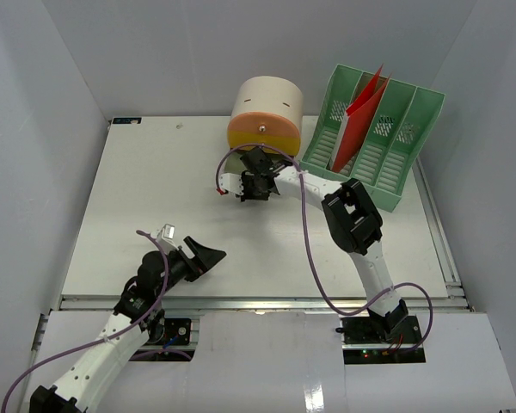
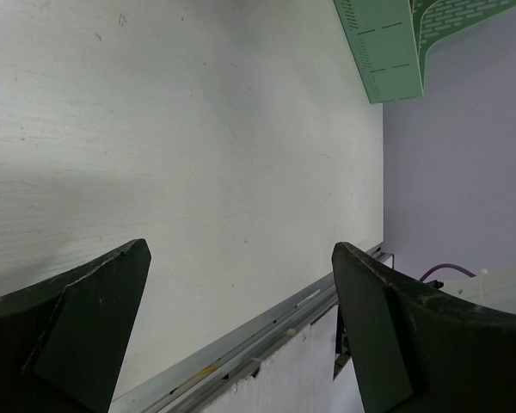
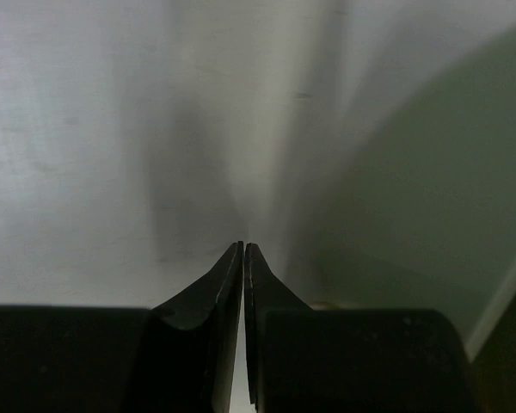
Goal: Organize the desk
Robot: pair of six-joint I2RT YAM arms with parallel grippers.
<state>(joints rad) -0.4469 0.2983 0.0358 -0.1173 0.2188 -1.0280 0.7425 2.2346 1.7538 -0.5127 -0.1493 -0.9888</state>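
Top external view: the desk (image 1: 138, 206) lies under both arms, and its front rail (image 1: 258, 301) runs just in front of the arm bases. The left gripper (image 1: 208, 256) hangs low over the near left part of the desk, jaws spread, nothing between them. Bare desk lies ahead of it, and the rail is close behind it. The right gripper (image 1: 251, 182) is stretched far forward and sits directly in front of the round drawer unit (image 1: 267, 107), just beside its orange drawer (image 1: 262, 136). Whether they touch cannot be told from this view. The green rack (image 1: 374, 138) stands to that gripper's right at the far corner of the desk and holds a red folder (image 1: 361, 116) upright in one slot. Left wrist view: the left gripper (image 2: 241, 249) is released, with its fingers (image 2: 95, 318) wide apart and only desk (image 2: 198, 155) between them. The rail (image 2: 267, 331) crosses below the fingertips, and a corner of the rack (image 2: 383, 43) shows far off to the upper right. Right wrist view: the right gripper (image 3: 243, 245) is clenched, its fingertips (image 3: 224, 275) meeting with a hairline gap, and nothing is visibly held. Blurred desk surface (image 3: 86, 129) lies beyond the tips.
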